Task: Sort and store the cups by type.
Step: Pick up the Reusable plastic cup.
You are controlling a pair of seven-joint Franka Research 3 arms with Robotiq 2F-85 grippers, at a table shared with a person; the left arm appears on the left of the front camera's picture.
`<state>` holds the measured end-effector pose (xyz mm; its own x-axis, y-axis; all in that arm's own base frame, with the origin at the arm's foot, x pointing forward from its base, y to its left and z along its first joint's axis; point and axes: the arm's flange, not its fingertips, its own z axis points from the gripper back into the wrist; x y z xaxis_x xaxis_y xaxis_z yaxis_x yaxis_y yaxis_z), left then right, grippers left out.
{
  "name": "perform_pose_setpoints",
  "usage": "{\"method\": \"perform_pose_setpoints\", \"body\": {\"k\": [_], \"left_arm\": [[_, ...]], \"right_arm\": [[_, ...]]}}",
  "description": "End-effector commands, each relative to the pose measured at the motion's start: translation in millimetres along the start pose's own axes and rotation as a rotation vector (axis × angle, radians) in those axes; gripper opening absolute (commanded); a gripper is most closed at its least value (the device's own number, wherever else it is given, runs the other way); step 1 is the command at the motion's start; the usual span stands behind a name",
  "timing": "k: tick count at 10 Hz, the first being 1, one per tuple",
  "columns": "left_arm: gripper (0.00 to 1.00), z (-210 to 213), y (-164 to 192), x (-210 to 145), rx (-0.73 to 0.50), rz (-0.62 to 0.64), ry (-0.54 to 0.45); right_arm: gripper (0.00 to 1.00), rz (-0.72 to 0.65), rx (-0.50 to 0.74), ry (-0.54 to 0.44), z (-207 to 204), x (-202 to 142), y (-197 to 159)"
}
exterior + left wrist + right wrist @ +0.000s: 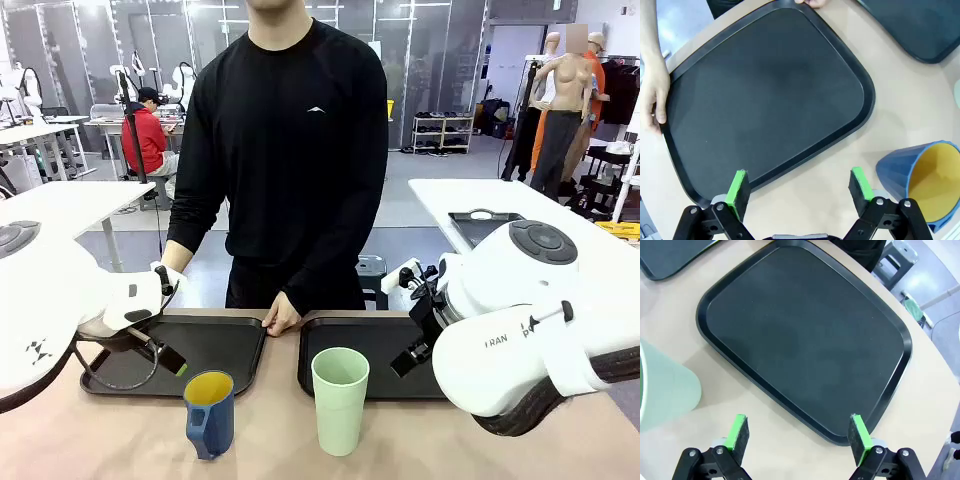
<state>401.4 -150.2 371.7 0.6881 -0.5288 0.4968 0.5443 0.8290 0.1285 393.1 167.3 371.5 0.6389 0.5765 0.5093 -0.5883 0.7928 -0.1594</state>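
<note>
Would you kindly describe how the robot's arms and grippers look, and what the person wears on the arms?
The left arm and right arm have rounded white shells; the right one bears dark lettering. The left gripper and right gripper are black linkages with green pads. The person's sleeves are long and black.
</note>
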Motion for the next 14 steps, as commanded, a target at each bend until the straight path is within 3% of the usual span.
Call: {"method": "perform_pose_setpoints", "body": {"k": [1, 14], "left_arm": [[1.00, 0.0, -0.2, 0.1, 0.000, 0.000, 0.000], [1.00, 0.0, -0.2, 0.1, 0.000, 0.000, 0.000]], "right_arm": [[1.00, 0.000, 0.000, 0.000, 0.0, 0.0, 0.0], [1.00, 0.000, 0.000, 0.000, 0.0, 0.0, 0.0]]}}
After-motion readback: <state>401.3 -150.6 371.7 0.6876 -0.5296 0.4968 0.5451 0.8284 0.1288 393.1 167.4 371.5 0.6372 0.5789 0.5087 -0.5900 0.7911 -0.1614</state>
